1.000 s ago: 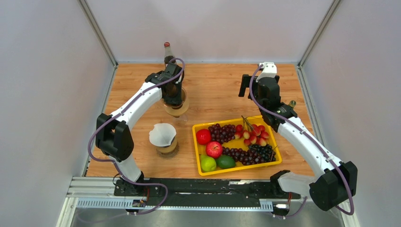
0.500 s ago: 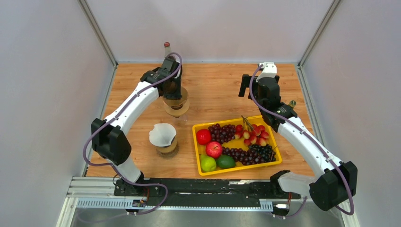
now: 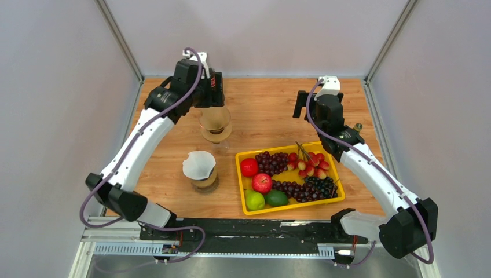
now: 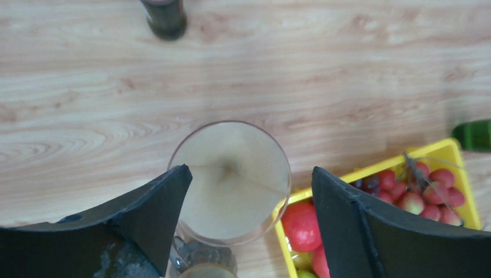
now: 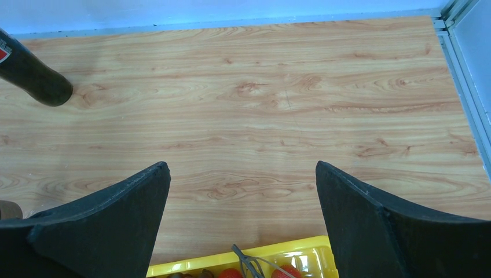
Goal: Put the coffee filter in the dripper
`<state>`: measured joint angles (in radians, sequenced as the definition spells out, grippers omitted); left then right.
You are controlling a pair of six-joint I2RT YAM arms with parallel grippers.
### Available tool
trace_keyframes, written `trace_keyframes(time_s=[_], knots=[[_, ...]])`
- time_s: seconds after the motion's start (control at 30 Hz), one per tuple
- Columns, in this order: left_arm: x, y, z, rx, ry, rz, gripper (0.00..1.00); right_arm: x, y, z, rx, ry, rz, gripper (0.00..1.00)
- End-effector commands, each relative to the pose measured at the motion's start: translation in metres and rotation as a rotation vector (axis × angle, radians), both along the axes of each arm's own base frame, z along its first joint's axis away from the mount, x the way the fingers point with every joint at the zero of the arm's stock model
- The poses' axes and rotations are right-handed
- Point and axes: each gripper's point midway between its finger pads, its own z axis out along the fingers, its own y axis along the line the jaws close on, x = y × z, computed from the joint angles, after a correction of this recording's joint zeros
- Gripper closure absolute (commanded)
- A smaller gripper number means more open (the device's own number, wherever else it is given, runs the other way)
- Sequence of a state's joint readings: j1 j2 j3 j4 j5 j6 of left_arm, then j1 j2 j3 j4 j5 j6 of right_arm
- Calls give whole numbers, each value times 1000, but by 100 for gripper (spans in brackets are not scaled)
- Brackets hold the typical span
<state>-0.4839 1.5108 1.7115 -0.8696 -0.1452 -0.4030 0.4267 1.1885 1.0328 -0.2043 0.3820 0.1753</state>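
Note:
A brown paper coffee filter lies inside the clear glass dripper, which stands on the wooden table left of centre. My left gripper hangs open above it, fingers well apart on either side of the rim, touching nothing. From the top view the left gripper sits just behind the dripper. A second, white filter rests in a cup nearer the front. My right gripper is open and empty over bare table behind the tray; the top view shows the right gripper at the back right.
A yellow tray of grapes, apples and limes lies at centre right. A dark bottle stands at the back behind the dripper. A green object lies past the tray's far corner. Grey walls enclose the table.
My left gripper has opened and lifted up off the dripper, the arm drawing back and higher. The brown filter stays in the dripper. The right arm has not moved.

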Motion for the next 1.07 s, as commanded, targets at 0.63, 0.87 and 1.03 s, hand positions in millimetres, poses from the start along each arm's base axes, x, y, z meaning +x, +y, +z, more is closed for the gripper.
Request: trace_keyframes(time_s=[0.63,0.87,1.03], knots=[[-4,242,20,-105,-314,814,0,0,-120,33,90,-126,-443,0],[-19,246,15,-64,-319,818,0,0,-120,33,82,-126,-442,0],[-24,247,12,-45,-317,814,0,2,-116,38,94,-134,-417,0]])
